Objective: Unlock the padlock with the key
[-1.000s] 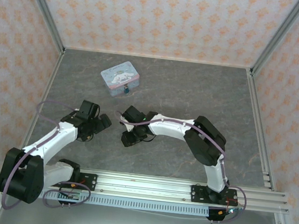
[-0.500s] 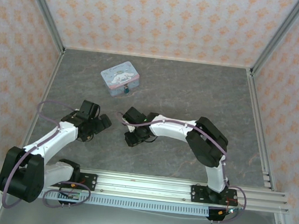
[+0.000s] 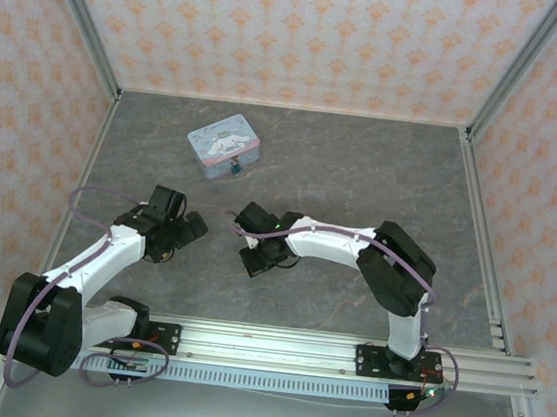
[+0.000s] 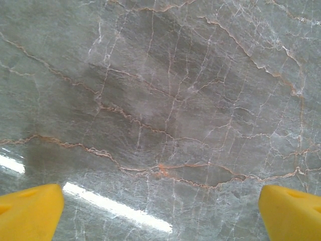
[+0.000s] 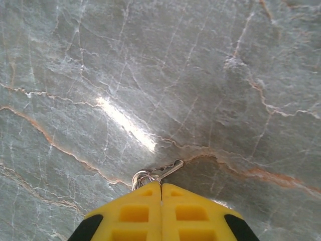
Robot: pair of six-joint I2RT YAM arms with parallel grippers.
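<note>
The key (image 5: 169, 169), thin and silvery with a small ring (image 5: 140, 177), lies low over the marble floor, its head pinched at the tip of my right gripper (image 5: 161, 185), which is shut on it. The toothed blade sticks out to the upper right. From above, the right gripper (image 3: 256, 262) sits near the floor's middle. The padlock (image 3: 233, 170), a tiny teal thing, hangs at the front of the light blue tin (image 3: 223, 142), well beyond both arms. My left gripper (image 3: 188, 230) is open, yellow fingertips (image 4: 30, 212) wide apart over bare floor.
Patterned walls close the floor on three sides, with metal posts at the back corners. The aluminium rail (image 3: 273, 344) carrying both arm bases runs along the near edge. Open grey marble floor (image 3: 364, 168) stretches right of the tin.
The right gripper's jaws have closed fully around the key's head, and the right arm has shifted slightly to the right. The left arm has stayed put.
</note>
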